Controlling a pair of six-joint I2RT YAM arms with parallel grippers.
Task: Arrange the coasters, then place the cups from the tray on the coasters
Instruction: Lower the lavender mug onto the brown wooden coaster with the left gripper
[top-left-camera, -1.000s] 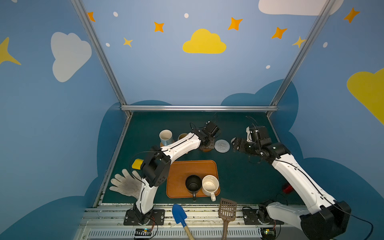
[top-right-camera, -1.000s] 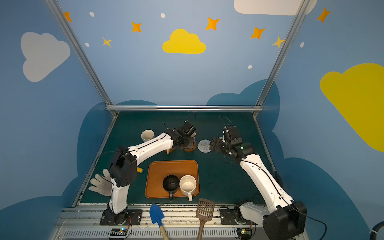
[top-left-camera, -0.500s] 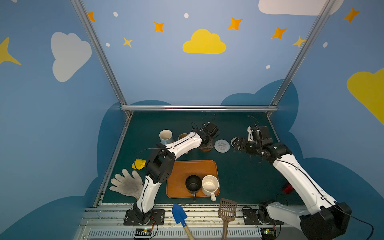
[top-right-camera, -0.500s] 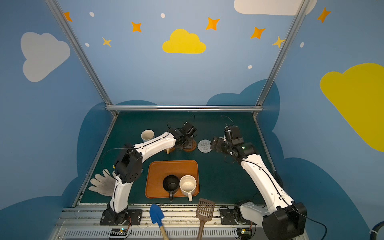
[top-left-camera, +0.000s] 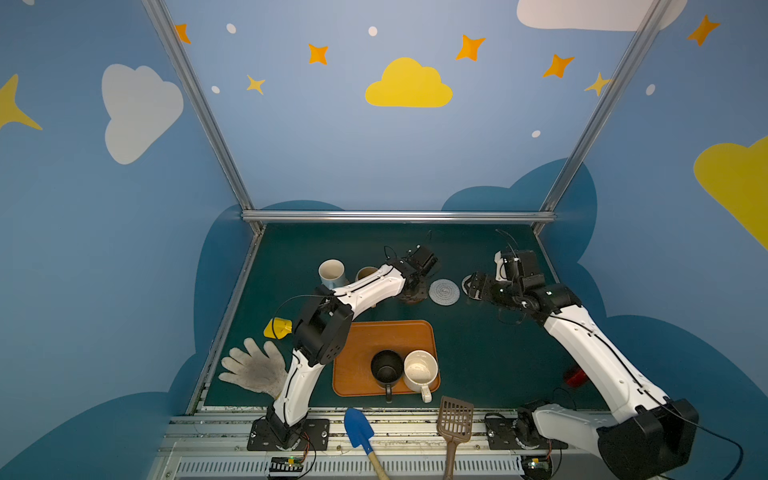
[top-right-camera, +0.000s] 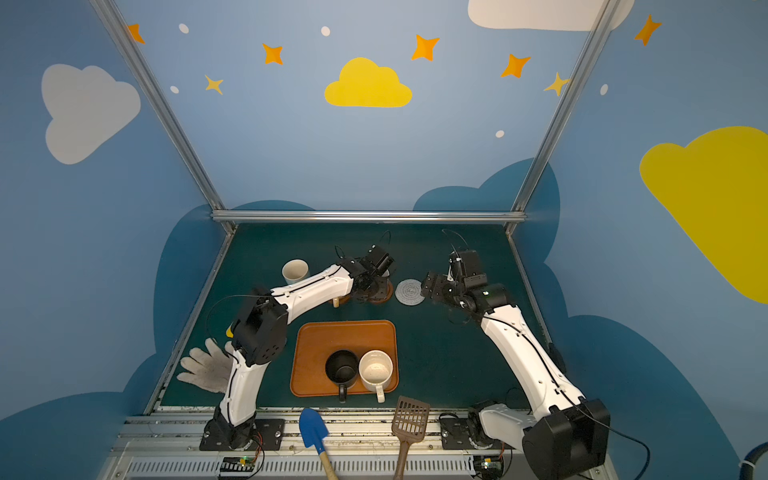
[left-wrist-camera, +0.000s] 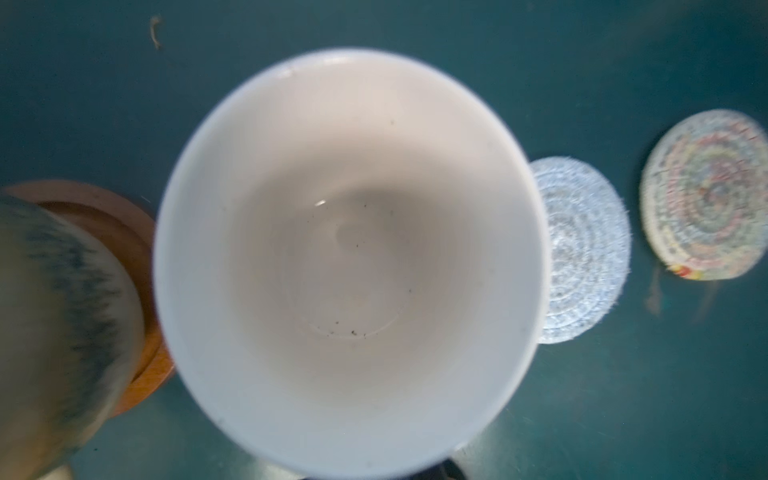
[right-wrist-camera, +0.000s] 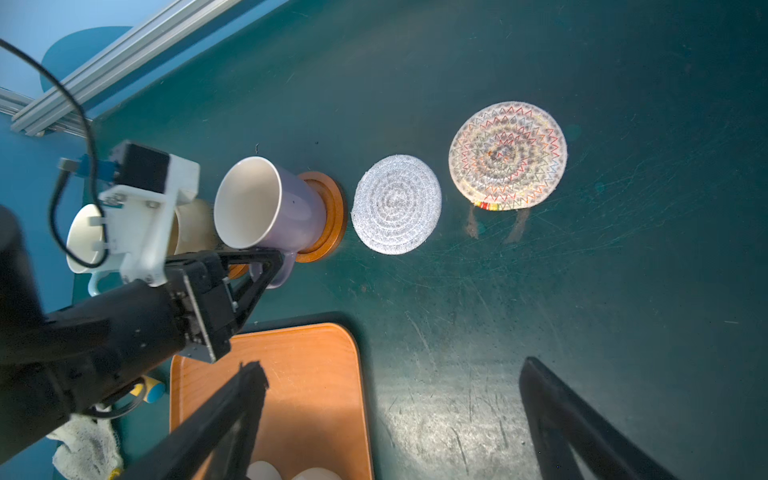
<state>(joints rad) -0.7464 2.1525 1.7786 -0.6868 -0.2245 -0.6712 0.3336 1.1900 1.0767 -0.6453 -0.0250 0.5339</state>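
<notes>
Left arm (top-left-camera: 323, 332) elbow has swung inboard, closer to the tray's (top-left-camera: 361, 336) left edge, and sits slightly farther back. In a top view the yellow object (top-left-camera: 277, 328) on the tabletop (top-left-camera: 478, 353) was half covered by the elbow a second ago. Now it's fully exposed near the glove (top-left-camera: 253, 370).

1. In both top views the walls are bright and even, the mat (top-left-camera: 478, 353) is darker, and all is sharp
2. The left wrist view is soft: the cup (left-wrist-camera: 349, 257) is out of focus
3. In the right wrist view a bright patch lights the coaster (right-wrist-camera: 508, 156) and tray (right-wrist-camera: 291, 386), scratches glare, and the corners are dim
</notes>
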